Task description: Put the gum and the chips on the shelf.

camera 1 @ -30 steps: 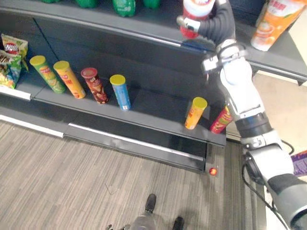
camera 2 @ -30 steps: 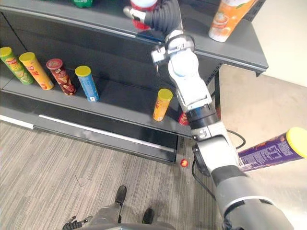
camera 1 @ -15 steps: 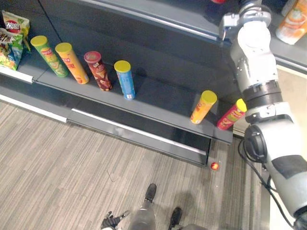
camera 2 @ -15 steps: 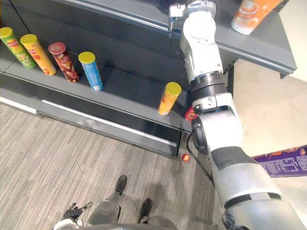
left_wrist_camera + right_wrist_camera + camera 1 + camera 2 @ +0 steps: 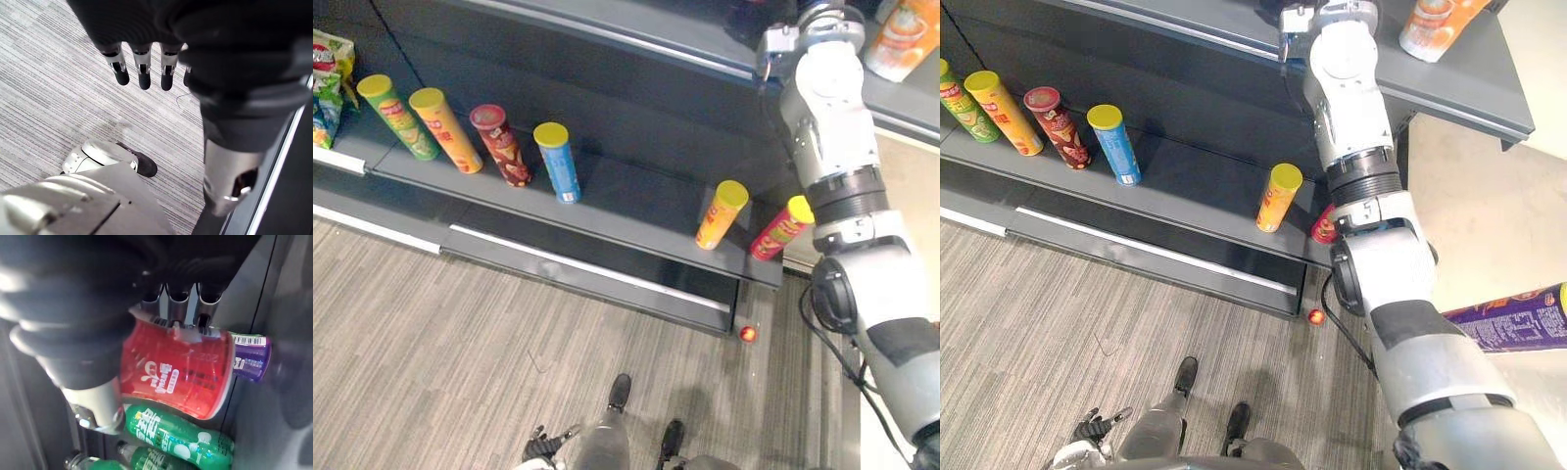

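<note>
Right hand [image 5: 112, 308] still grips the red gum tub [image 5: 176, 377] (beside green bottles [image 5: 181, 435]).

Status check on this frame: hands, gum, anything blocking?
Right hand shut on red tub, up at upper shelf. Left hand open, idle over floor. Green bottles and a purple pack close beside the tub.

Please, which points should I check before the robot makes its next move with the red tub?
1. Grip of right hand on red tub: ok, fingers curled round it.
2. Tub resting on the shelf: cannot tell.
3. Space beside tub: not ok, purple tub and green bottles crowd it.
4. Free left hand: ok, open above the floor.
5. Chips, the purple can, shelved: not ok, lies off the shelf.
</note>
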Controlling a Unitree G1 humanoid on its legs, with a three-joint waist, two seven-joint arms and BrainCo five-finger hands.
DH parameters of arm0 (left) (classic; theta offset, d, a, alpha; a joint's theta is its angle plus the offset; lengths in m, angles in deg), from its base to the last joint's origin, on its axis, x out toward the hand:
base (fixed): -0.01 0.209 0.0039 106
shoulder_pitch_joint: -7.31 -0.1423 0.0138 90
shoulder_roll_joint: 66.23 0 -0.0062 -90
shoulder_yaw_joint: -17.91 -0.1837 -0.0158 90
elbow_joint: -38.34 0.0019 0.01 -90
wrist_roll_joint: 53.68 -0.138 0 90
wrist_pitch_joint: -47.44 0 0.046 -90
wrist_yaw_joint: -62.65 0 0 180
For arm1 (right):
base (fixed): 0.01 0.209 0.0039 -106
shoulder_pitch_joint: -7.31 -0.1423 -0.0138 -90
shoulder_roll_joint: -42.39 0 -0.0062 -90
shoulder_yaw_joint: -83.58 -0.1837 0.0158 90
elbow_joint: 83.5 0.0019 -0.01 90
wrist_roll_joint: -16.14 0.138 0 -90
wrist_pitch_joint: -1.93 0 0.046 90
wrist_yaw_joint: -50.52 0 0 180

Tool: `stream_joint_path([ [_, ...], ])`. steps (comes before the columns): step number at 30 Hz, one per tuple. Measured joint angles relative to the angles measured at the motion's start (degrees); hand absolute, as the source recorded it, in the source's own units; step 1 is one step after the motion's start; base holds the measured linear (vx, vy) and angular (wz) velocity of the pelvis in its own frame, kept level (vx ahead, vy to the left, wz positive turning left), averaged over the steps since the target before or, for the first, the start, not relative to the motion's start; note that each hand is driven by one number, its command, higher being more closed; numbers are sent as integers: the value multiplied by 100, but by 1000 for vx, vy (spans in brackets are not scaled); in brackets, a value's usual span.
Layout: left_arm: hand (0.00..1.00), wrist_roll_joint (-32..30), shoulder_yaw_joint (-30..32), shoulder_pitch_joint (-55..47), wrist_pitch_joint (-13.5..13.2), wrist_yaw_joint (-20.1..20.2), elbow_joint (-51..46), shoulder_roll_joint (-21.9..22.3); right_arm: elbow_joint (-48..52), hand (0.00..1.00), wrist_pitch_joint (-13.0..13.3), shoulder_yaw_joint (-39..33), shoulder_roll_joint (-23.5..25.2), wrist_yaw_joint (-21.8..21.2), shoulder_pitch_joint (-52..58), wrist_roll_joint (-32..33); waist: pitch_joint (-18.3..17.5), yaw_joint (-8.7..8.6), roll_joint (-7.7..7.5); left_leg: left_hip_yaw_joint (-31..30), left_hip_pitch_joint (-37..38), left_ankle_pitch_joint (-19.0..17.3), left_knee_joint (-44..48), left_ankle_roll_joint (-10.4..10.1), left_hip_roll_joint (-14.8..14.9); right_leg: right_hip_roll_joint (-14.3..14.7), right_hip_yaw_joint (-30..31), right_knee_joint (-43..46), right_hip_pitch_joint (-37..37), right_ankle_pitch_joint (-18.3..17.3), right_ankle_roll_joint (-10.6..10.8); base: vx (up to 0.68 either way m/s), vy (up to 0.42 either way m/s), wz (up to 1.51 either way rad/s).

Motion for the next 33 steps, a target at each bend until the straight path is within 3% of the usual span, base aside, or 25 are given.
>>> stream_joint_path([
  [5,0,-9,2,-4,2,0,2,8,367,100,-14,234,142,-152,468,-10,2,-23,-8,32,40,1,0,1,13,0,25,15,14,5,-5,5,-8,-5],
  [9,0,-14,26,-105,6,-1,2,-14,610,100,15,426,206,-286,634,-94,29,-118,-104,109,67,-1,0,-2,26,1,76,14,18,15,-16,-1,-3,-7],
  [20,0,-64,14,-118,5,-5,2,-18,757,100,129,595,223,-280,790,-234,27,-128,-110,153,86,1,-1,1,37,4,133,11,15,51,-51,0,1,-3],
  [33,0,-49,-112,-108,-1,-6,1,-63,-601,100,123,204,369,-247,36,-61,22,-110,-117,112,65,7,-2,0,51,24,93,7,15,54,-48,0,0,0],
])
